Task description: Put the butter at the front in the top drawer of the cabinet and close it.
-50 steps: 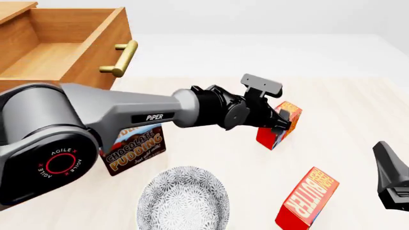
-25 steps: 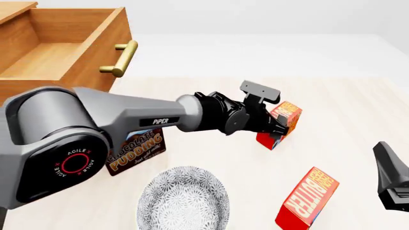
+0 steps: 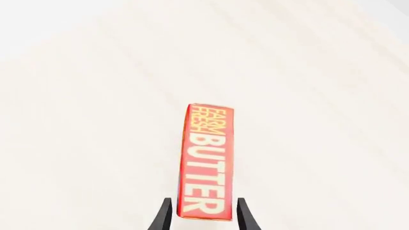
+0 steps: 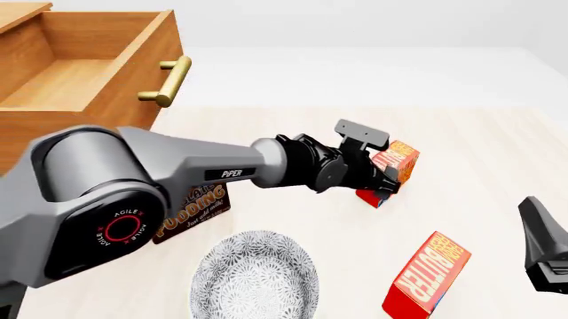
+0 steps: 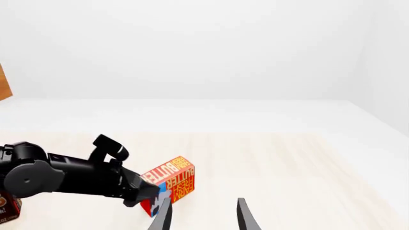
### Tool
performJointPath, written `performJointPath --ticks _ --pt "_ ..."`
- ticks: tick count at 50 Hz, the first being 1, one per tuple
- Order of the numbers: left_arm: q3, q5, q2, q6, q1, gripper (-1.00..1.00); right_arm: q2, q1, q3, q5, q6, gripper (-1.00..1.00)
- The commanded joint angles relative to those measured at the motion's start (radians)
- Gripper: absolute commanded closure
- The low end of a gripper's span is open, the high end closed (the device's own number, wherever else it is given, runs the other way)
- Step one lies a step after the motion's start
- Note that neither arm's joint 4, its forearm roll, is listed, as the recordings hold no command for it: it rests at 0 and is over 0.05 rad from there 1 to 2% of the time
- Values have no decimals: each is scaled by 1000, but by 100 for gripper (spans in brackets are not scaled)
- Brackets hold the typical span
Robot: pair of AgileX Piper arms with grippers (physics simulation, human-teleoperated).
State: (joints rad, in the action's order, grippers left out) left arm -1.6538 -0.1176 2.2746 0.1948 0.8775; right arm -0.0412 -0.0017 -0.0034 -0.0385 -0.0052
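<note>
Sim tabletop scene, not a real room: flat render look, blank white bkgd w/ no walls or fittings. Pale light-wood table [image 4: 266, 133] carries kitchen-type props: honey-brown wooden cabinet [image 4: 36, 129], grey patterned round plate [image 4: 255, 276], brown-and-blue "Chocolate Pudding" box [image 4: 199, 209], red "BUTTER" carton [image 4: 427, 274].

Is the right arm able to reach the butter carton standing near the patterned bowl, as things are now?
Probably yes. The right claw sits beside that butter carton with only bare table between them. The left claw is busy at the other butter carton, farther away, so it does not block the way.
</note>
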Motion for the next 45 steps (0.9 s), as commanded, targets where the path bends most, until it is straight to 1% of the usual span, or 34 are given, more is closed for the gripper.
performJointPath --ticks 1,16,33,45 --pt "-17 0 24 3 -3 -100 -4 0 0 -3 1 -100" --pt "-59 -9 63 9 8 -100 -2 0 0 -2 1 -100" --pt "-164 -68 102 -8 15 -100 -2 0 0 -2 2 -100" --pt "-201 -84 112 -15 20 -100 -2 0 0 -2 1 -100"
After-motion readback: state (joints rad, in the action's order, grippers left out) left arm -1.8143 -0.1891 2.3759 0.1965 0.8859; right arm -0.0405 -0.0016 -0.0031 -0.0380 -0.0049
